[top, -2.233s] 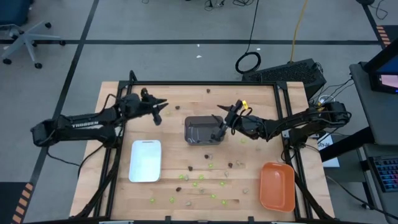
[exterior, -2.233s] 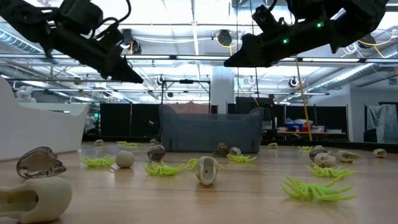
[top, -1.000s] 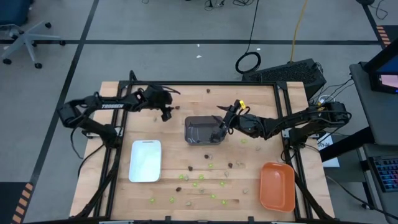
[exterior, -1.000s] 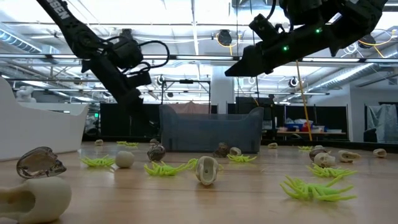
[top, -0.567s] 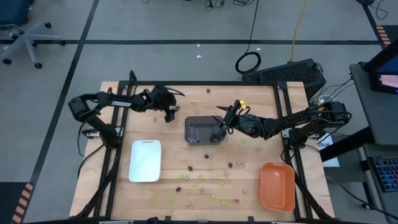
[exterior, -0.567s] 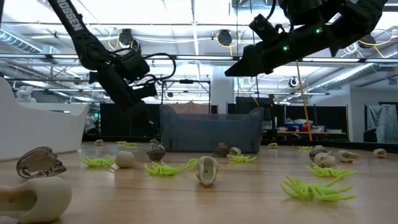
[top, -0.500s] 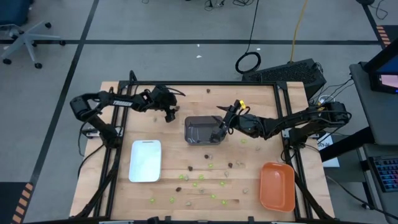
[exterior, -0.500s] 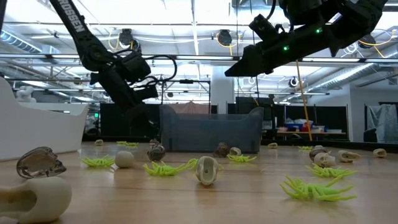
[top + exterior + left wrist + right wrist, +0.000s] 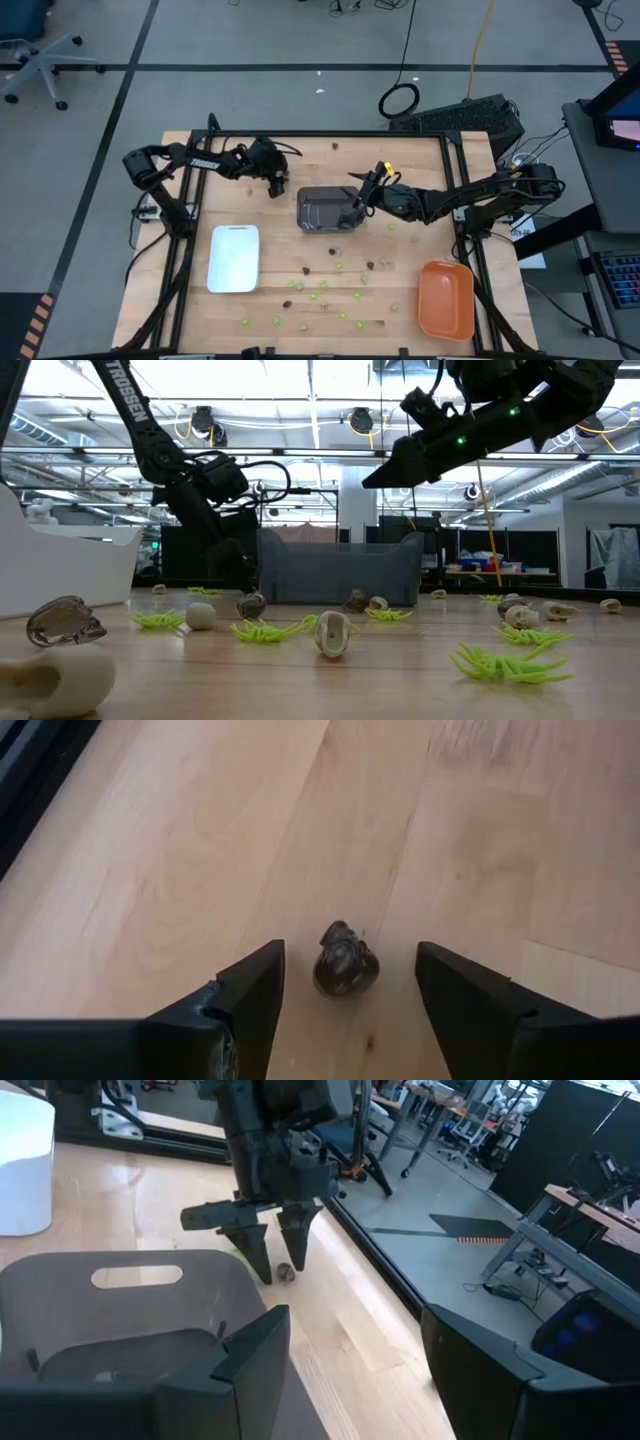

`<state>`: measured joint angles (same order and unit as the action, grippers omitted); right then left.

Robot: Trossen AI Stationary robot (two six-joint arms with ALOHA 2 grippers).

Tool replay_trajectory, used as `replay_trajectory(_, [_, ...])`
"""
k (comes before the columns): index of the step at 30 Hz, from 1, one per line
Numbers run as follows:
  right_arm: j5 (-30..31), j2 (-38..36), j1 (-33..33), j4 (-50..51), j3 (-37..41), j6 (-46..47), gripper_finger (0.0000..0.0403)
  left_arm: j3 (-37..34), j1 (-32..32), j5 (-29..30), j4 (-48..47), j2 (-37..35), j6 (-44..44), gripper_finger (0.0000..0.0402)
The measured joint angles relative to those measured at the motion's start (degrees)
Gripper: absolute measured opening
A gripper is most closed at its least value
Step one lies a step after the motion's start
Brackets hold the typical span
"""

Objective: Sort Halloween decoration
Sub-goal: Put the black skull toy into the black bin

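A dark brown trinket (image 9: 345,960) lies on the wooden table left of the dark grey tray (image 9: 322,209); it also shows in the right wrist view (image 9: 285,1272). My left gripper (image 9: 275,188) is open, points down, and its fingers stand on either side of this trinket without touching it. My right gripper (image 9: 352,205) is open and empty, above the grey tray's right end. Many lime-green, dark and tan trinkets (image 9: 320,290) lie scattered on the table's near half.
A white tray (image 9: 234,258) lies at the near left and an orange tray (image 9: 446,299) at the near right. A few trinkets lie near the far edge (image 9: 335,145). A black frame borders the table.
My left gripper has gone a little toward the table's right edge and down, onto the dark trinket left of the grey tray, its fingers still open.
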<state>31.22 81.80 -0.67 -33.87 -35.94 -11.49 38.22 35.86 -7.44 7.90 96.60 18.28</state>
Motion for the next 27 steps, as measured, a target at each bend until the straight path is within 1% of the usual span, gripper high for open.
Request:
replay_trajectory(2, [0.00, 0.00, 0.00, 0.26, 0.00, 0.14, 0.0214, 0.00, 0.00, 0.00, -0.02, 0.02, 0.02, 0.0217])
replay_trajectory(5, [0.00, 0.00, 0.00, 0.22, 0.00, 0.14, 0.0214, 0.00, 0.00, -0.12, -0.08, 0.04, 0.25, 0.0190])
replay_trajectory(8, [0.00, 0.00, 0.00, 0.26, 0.00, 0.14, 0.0214, 0.00, -0.04, -0.48, -0.13, 0.09, 1.49, 0.0148])
replay_trajectory(13, [0.00, 0.00, 0.00, 0.31, 0.00, 0.29, 0.0214, 0.00, -0.04, -0.43, 0.41, 0.11, 4.60, 0.0063])
replay_trajectory(15, [0.00, 0.00, 0.00, 0.43, 0.00, 0.29, 0.0214, -0.02, -0.01, 0.29, 1.19, 0.20, 4.96, 0.0039])
replay_trajectory(23, [0.00, 0.00, 0.00, 0.98, 0.00, 1.06, 0.0214, -0.09, 0.01, 0.61, 1.88, 0.21, 4.74, 0.0035])
replay_trajectory(27, [0.00, 0.00, 0.00, 2.30, 0.00, 2.38, 0.0214, -0.13, 0.00, 0.59, 1.80, -0.67, 4.74, 0.0046])
